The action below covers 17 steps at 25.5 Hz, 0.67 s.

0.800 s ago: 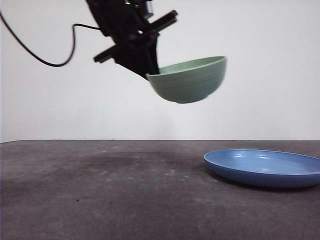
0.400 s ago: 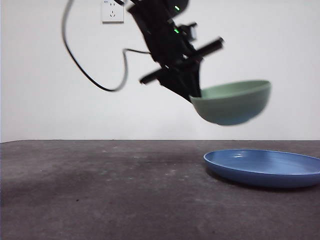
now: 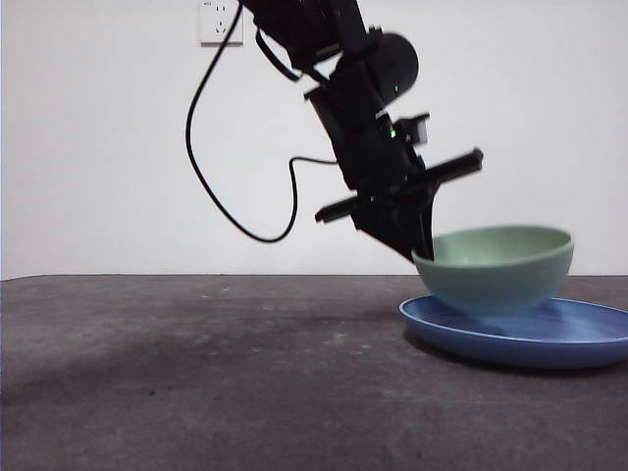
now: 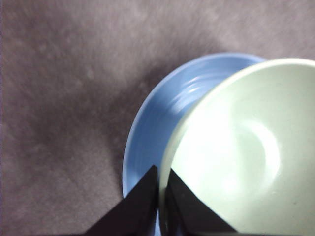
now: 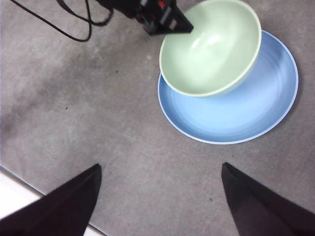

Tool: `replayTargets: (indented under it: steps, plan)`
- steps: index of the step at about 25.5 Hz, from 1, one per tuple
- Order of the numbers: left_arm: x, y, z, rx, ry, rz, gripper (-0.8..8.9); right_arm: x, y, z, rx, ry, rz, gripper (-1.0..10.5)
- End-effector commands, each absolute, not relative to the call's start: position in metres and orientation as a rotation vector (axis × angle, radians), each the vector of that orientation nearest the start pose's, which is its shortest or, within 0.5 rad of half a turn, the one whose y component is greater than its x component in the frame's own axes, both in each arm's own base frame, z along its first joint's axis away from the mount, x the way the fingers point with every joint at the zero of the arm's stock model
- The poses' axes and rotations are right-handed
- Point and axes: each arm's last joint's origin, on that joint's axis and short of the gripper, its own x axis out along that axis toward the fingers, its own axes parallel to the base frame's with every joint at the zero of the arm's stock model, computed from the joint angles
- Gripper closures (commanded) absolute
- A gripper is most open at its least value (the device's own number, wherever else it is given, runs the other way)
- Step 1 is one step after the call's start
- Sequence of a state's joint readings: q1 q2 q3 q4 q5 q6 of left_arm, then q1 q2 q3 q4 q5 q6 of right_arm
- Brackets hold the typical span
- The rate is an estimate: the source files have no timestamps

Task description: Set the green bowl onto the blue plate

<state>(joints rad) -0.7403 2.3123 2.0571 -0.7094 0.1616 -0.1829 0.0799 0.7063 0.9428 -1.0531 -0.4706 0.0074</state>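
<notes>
Right, I have the left gripper [image 3: 420, 257] pinching the rim of the green bowl [image 3: 496, 267], one jaw inside the wall and one outside. The bowl sits low over the blue plate [image 3: 549, 339], toward the plate's near-arm side; whether its base touches the plate I cannot tell from the front view. The bowl tilts slightly. My right gripper [image 5: 160, 196] waits high above the dark table [image 3: 196, 383], jaws spread wide, holding nothing.
</notes>
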Motion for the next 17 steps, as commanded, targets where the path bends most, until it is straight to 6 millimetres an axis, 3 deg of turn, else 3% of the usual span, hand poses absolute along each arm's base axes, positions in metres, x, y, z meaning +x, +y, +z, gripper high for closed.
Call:
replayTargets:
  steps: [1,13,17]
  plan:
    - [0.37,-0.355,0.204,0.125,1.03,-0.746,7.99,0.106,0.022,0.328,0.169,0.793,0.517,5.6]
    - [0.362,-0.367,0.198,0.144,1.038,-0.77,7.77,0.106,0.022,0.328,0.168,0.793,0.517,5.6]
    - [0.36,-0.366,0.198,0.149,1.051,-0.767,6.25,0.106,0.022,0.328,0.168,0.793,0.517,5.6]
